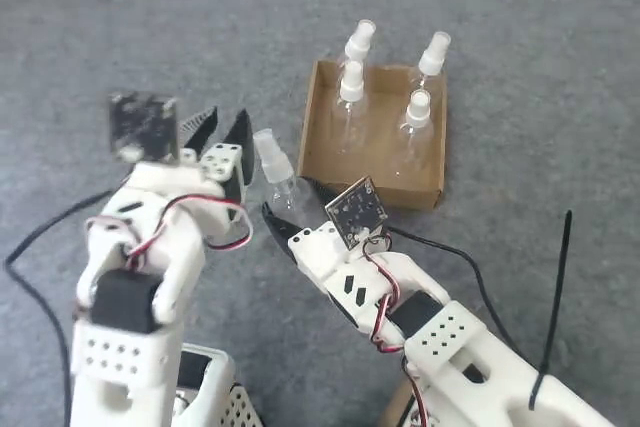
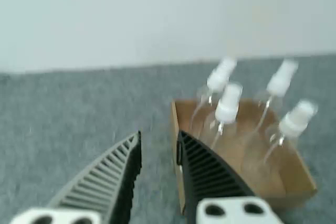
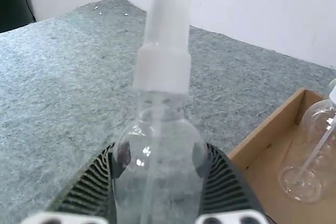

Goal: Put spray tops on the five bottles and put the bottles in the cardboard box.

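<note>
While the right gripper (image 1: 293, 205) had its jaws closed round the belly of the clear plastic bottle with white spray top (image 1: 280, 179), the bottle stood upright, long axis vertical, top up, just beside the brown cardboard box (image 1: 312, 137) holding four capped bottles (image 1: 415, 122); the left gripper (image 1: 222, 127) sat near, jaws parted, empty

L gripper (image 1: 222, 130) w/ jaws apart, arm stretched fwd. R gripper (image 1: 284, 205) clamped on bottle (image 1: 280, 177), arm angled in toward L, grippers near each other.
</note>
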